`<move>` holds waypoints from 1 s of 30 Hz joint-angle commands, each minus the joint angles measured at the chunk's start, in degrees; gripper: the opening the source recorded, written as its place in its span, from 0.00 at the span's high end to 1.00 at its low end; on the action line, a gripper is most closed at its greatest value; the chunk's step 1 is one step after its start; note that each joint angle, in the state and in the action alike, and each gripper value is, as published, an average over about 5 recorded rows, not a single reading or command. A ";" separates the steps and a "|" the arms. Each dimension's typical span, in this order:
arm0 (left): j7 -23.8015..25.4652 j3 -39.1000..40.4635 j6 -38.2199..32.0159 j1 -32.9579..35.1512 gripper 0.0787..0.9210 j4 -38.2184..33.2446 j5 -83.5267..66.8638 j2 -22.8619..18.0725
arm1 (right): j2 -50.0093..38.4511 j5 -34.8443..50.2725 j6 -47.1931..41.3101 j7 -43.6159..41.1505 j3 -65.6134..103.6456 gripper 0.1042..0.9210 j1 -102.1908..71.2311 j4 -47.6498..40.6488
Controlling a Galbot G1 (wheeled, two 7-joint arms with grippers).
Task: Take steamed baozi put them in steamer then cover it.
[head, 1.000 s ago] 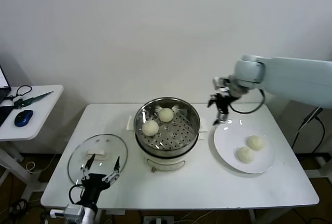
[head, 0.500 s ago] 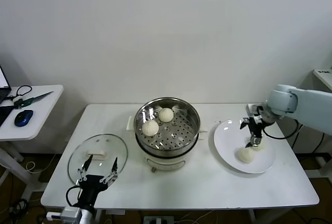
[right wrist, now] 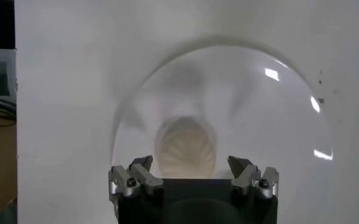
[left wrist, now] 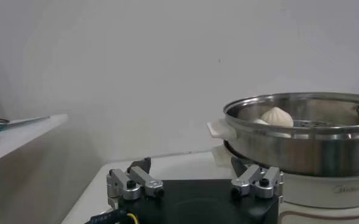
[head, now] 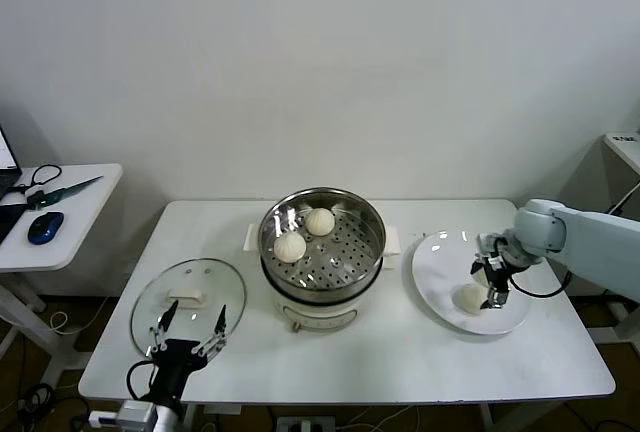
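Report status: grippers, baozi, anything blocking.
Right gripper open, low over the plate, straddling a baozi. Left gripper open, idle near the cover. Two baozi in steamer. Nothing blocking.

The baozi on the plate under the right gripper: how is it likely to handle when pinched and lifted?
The baozi looks like soft pleated dough, so it would probably dent under a hard squeeze. It is domed and rests loose on the smooth plate, so a nudge might slide it. The right gripper stands open around it, which suggests an even pinch.
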 commanded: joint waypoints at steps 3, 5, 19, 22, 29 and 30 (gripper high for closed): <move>0.01 0.06 0.18 -0.17 0.12 0.35 0.15 -0.09 | 0.44 -2.28 -0.12 0.32 4.51 0.12 -5.78 -2.75; 0.00 0.08 0.25 -0.28 0.12 0.45 0.20 -0.11 | 0.84 -2.33 -0.15 0.45 5.18 0.12 -6.28 -3.19; -0.12 0.20 0.16 -0.19 0.12 0.77 0.36 -0.16 | 3.30 -2.28 0.24 -0.25 5.39 0.27 -5.61 -5.13; -0.12 0.32 0.12 -0.15 0.12 0.73 0.48 -0.18 | 3.69 -1.81 1.27 -1.47 3.52 0.28 -2.09 -4.83; -0.09 0.53 0.17 -0.28 0.12 0.65 0.62 -0.07 | 6.46 0.77 9.20 -6.82 -7.64 0.30 16.28 -3.95; -0.09 0.54 0.17 -0.32 0.12 0.70 0.66 -0.05 | 7.45 0.94 11.63 -8.00 -9.49 0.30 19.94 -3.90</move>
